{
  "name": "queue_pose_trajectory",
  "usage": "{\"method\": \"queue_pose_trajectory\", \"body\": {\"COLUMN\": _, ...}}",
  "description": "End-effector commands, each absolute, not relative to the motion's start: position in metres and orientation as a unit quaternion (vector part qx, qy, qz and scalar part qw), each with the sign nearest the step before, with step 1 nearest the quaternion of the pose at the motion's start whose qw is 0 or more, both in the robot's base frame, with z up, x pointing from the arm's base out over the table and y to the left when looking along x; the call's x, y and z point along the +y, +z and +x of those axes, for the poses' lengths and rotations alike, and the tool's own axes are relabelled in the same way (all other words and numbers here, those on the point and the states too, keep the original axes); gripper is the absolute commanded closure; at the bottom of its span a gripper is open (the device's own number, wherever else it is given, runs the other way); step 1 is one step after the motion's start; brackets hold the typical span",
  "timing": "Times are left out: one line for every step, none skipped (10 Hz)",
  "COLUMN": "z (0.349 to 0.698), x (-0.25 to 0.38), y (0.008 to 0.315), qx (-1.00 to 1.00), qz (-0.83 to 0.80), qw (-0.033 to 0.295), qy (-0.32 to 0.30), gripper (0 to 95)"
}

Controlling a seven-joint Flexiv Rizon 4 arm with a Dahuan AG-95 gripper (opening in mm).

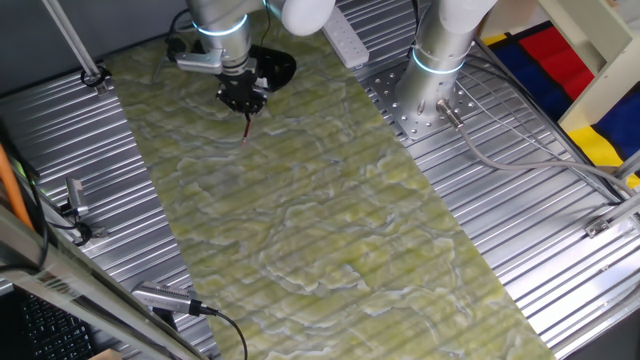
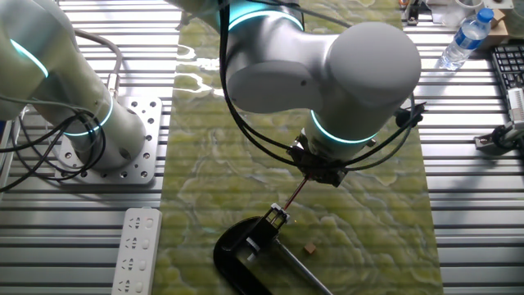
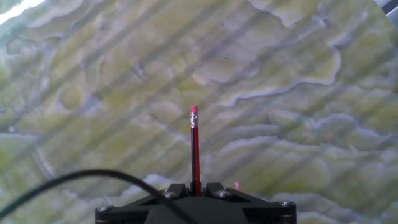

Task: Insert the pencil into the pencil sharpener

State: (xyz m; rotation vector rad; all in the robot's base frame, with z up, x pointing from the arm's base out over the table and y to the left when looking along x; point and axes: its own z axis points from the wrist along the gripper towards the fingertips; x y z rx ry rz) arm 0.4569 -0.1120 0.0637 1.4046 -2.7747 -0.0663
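The gripper (image 1: 244,100) is clenched on the pencil (image 1: 247,127), holding it by one end near the far edge of the desk. In the hand view the pencil (image 3: 195,149) stands out straight from between the fingers (image 3: 176,188), with a pink eraser at its free end. The sharpener (image 2: 246,250) sits just beside the gripper, close to that same edge.

Hazards:
- The eraser end appears to lead. If so, insertion would fail; the tip must face the opening.
- The sharpener's opening is not clearly visible in any view. A misaligned approach could bend the thin pencil or make it slip in the grip.
- The sharpener looks light and unfixed. A side load could push it across the mat (image 1: 330,220).

Surroundings, left to right in the other fixed view: a power strip (image 2: 137,250) on the metal desk (image 2: 475,213), then the sharpener, then a small brown block (image 2: 310,246). Nothing lies between pencil and sharpener.
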Motion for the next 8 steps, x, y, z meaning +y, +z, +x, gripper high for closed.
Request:
{"method": "queue_pose_trajectory", "body": {"z": 0.454, "x": -0.116, "y": 0.063, "qx": -0.892, "qz": 0.452, "qw": 0.014, "qy": -0.023, "gripper": 95.0}}
{"method": "queue_pose_trajectory", "body": {"z": 0.452, "x": -0.118, "y": 0.063, "qx": -0.892, "qz": 0.452, "qw": 0.014, "qy": -0.023, "gripper": 95.0}}
{"method": "queue_pose_trajectory", "body": {"z": 0.45, "x": -0.12, "y": 0.063, "qx": -0.892, "qz": 0.451, "qw": 0.014, "qy": -0.023, "gripper": 95.0}}
{"method": "queue_pose_trajectory", "body": {"z": 0.448, "x": -0.122, "y": 0.063, "qx": -0.892, "qz": 0.451, "qw": 0.015, "qy": -0.023, "gripper": 95.0}}
{"method": "queue_pose_trajectory", "body": {"z": 0.447, "x": -0.123, "y": 0.064, "qx": -0.892, "qz": 0.451, "qw": 0.015, "qy": -0.022, "gripper": 95.0}}
{"method": "queue_pose_trajectory", "body": {"z": 0.446, "x": -0.124, "y": 0.064, "qx": -0.892, "qz": 0.451, "qw": 0.015, "qy": -0.022, "gripper": 95.0}}
{"method": "queue_pose_trajectory", "body": {"z": 0.444, "x": -0.127, "y": 0.064, "qx": -0.892, "qz": 0.451, "qw": 0.015, "qy": -0.022, "gripper": 95.0}}
{"method": "queue_pose_trajectory", "body": {"z": 0.441, "x": -0.131, "y": 0.063, "qx": -0.892, "qz": 0.451, "qw": 0.014, "qy": -0.022, "gripper": 95.0}}
